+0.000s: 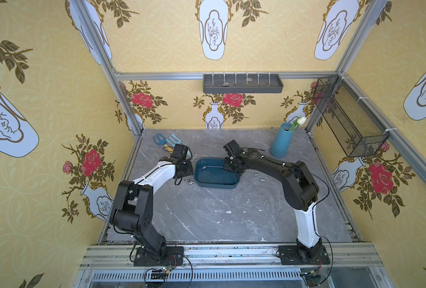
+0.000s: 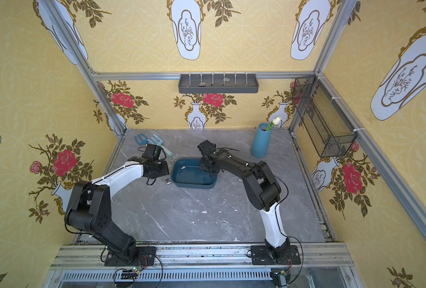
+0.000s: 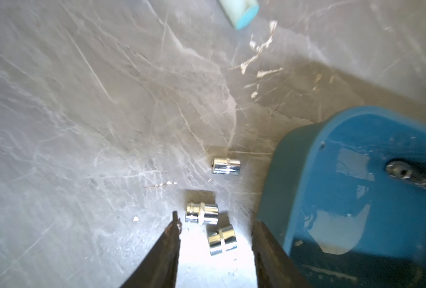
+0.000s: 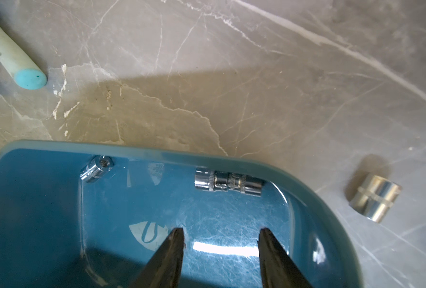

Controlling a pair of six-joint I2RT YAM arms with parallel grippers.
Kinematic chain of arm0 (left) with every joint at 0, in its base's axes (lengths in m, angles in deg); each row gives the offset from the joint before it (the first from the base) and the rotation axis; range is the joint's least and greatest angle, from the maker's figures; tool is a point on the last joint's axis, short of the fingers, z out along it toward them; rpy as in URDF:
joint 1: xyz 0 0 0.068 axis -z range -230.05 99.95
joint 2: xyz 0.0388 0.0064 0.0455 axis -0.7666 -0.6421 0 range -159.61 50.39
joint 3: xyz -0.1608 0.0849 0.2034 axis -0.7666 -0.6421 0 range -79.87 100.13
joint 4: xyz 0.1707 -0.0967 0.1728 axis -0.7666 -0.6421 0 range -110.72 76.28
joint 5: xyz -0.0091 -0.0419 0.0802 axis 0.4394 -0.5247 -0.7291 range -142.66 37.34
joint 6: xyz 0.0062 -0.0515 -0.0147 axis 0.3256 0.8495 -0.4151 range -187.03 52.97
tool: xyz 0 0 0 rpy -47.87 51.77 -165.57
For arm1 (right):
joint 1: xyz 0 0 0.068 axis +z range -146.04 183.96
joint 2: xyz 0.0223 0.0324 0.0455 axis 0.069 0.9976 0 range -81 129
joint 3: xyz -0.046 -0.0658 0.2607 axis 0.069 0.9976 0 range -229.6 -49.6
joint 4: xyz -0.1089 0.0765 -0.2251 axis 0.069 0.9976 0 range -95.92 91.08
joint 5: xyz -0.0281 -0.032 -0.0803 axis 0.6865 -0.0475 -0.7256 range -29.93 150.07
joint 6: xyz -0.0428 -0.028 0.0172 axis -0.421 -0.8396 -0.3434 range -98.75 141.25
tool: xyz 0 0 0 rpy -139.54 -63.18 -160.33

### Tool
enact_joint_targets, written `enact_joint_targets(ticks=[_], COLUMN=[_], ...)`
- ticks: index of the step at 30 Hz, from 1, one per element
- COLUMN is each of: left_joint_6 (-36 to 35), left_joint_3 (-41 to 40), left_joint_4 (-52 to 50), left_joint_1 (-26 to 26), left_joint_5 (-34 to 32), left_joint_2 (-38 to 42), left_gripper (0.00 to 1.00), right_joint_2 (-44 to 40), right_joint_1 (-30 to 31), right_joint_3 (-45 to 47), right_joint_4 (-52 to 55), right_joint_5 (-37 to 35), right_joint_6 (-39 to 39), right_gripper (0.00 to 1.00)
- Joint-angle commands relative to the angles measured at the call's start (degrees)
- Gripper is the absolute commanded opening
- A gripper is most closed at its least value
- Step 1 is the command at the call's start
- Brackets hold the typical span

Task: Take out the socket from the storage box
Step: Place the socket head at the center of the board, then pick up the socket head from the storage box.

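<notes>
Right wrist cam: my right gripper (image 4: pixel 221 230) hangs half open, empty, over the storage box (image 4: pixel 32 199), middle of the counter (image 4: pixel 281 87); two sockets end to end and a small socket (image 4: pixel 96 168) lie along its back wall. Left gripper (image 3: pixel 215 219) is parted too, holding nothing, loose sockets on the table below its jaws.

- storage box (image 1: pixel 215 185): shallow teal-blue tub with rounded corners, upright at mid-table (image 1: pixel 207 219).
- two sockets end to end: chrome, on their sides inside, against the back wall.
- small socket (image 4: pixel 96 168): chrome, tilted against the same wall near a corner.
- three loose sockets (image 3: pixel 201 213): on the table beside the box's left end.
- two more sockets (image 1: pixel 255 173): off its right end.
</notes>
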Motion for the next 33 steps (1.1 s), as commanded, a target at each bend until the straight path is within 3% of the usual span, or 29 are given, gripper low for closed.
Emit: enact_joint_targets(ticks=[1,33], left_joint_6=[-0.74,-1.45], left_joint_3=[-0.09,-5.31], left_joint_4=[-0.37,4.45], left_joint_1=[-0.16,-0.83], left_joint_5=[-0.72,2.43], left_joint_2=[2.37,9.18], left_gripper=[0.53,0.54], right_joint_2=[0.95,9.74], right_joint_1=[0.02,2.43], right_joint_3=[-0.98,-8.73], right_joint_4=[-0.63,-2.69], right_joint_5=[-0.53,-4.04], right_joint_6=[-0.29,-2.72], right_gripper=[0.53,0.51])
